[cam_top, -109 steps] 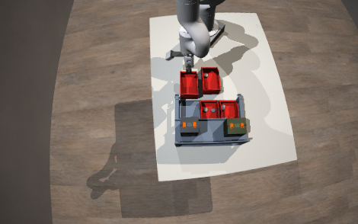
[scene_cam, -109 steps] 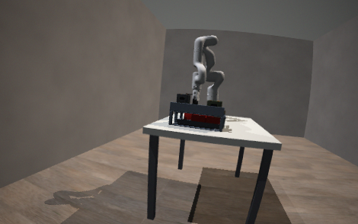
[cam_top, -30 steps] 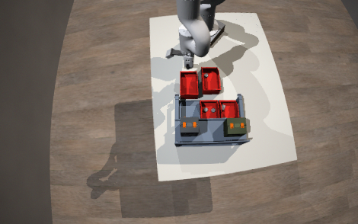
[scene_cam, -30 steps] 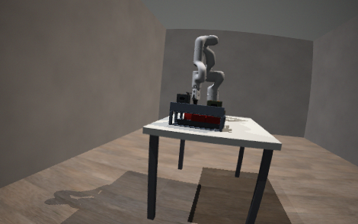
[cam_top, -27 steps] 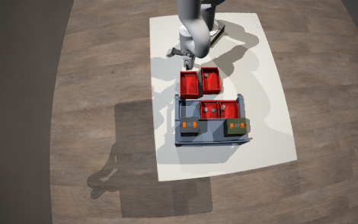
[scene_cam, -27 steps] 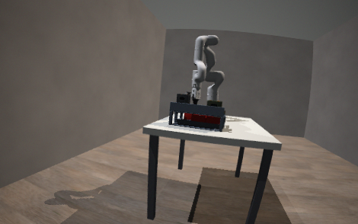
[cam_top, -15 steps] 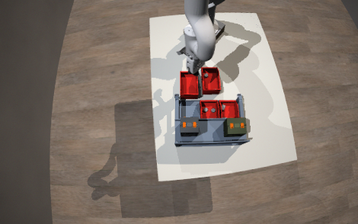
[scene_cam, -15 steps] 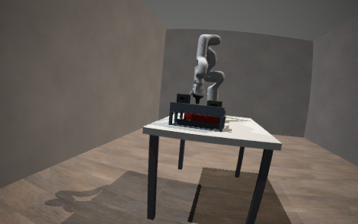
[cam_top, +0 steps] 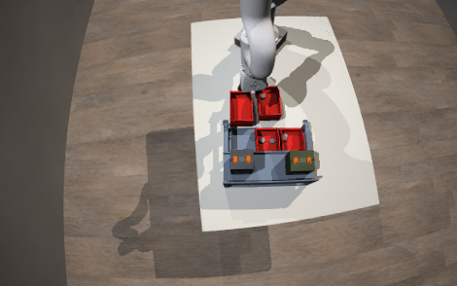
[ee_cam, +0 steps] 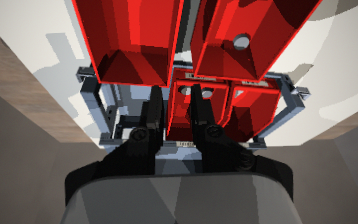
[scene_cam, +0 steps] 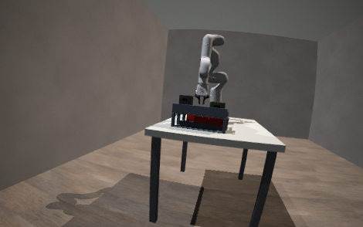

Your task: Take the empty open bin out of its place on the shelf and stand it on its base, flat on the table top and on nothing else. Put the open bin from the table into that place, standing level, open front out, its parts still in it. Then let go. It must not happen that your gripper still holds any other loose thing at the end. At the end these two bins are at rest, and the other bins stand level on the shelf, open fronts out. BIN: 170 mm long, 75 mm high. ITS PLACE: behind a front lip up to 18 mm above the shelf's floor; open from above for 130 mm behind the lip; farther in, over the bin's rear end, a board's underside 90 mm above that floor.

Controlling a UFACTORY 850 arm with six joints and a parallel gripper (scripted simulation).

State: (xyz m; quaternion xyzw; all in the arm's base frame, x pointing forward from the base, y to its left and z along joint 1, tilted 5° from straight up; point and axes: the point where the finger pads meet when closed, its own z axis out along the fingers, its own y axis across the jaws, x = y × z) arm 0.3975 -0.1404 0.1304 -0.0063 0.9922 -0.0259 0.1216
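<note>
Two red open bins stand side by side on the white table [cam_top: 340, 170] [scene_cam: 247, 135], just behind the shelf. The left bin [cam_top: 241, 108] [ee_cam: 135, 40] is empty. The right bin [cam_top: 269, 102] [ee_cam: 260, 25] holds a grey part [cam_top: 263, 96] [ee_cam: 241, 41]. My gripper [cam_top: 254, 90] [scene_cam: 201, 101] [ee_cam: 176, 97] is partly open with nothing between the fingers. It hangs over the narrow gap between the two bins. The grey shelf [cam_top: 264, 171] [scene_cam: 198, 108] [ee_cam: 92, 100] holds two more red bins [cam_top: 267, 141] [cam_top: 294, 141] [ee_cam: 252, 107] with parts in its middle and right places. Its left place [cam_top: 238, 138] has no bin.
A grey box [cam_top: 241, 160] and a green box [cam_top: 301, 161], each with orange marks, stand on the shelf's top board at the left and right. The table's edge is close on the left side of the shelf. The arm's base stands at the table's back.
</note>
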